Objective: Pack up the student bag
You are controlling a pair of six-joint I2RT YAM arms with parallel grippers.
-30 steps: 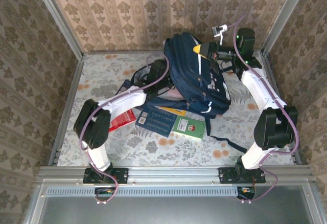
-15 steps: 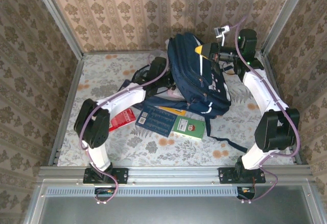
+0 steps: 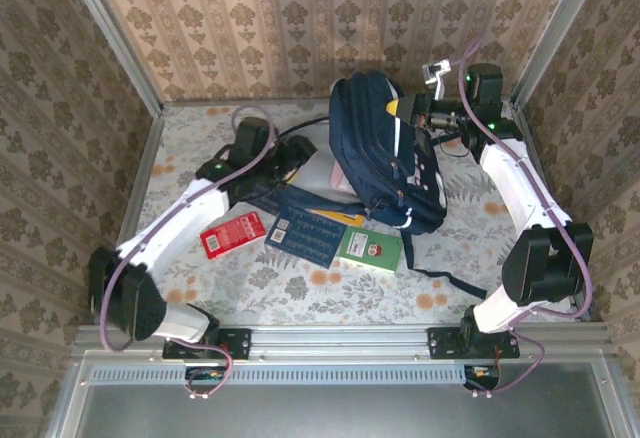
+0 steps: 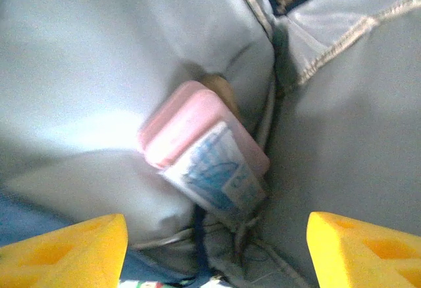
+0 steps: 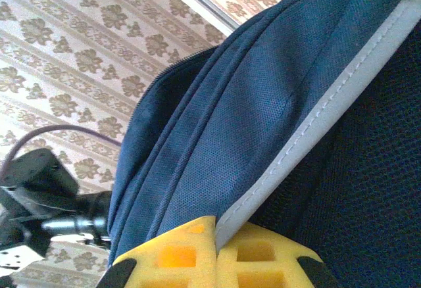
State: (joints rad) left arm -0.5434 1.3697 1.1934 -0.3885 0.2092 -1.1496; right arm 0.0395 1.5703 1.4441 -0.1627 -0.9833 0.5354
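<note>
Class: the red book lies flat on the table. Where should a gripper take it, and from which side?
Probably its near long edge, from above, with the open left gripper; the right gripper is shut on the student bag. The red book lies flat, apart from the blue book, so only its edges can be pinched.

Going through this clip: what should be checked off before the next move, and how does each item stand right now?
1. Left claw open, nothing held: ok.
2. Pink box lying inside the student bag, against its grey lining: ok.
3. Right claw shut on the bag's white-striped edge: ok.
4. Red book, blue book and green book packed: not ok, all three lie on the table, outside the bag.
5. Bag mouth wide enough to take a book: cannot tell.
</note>
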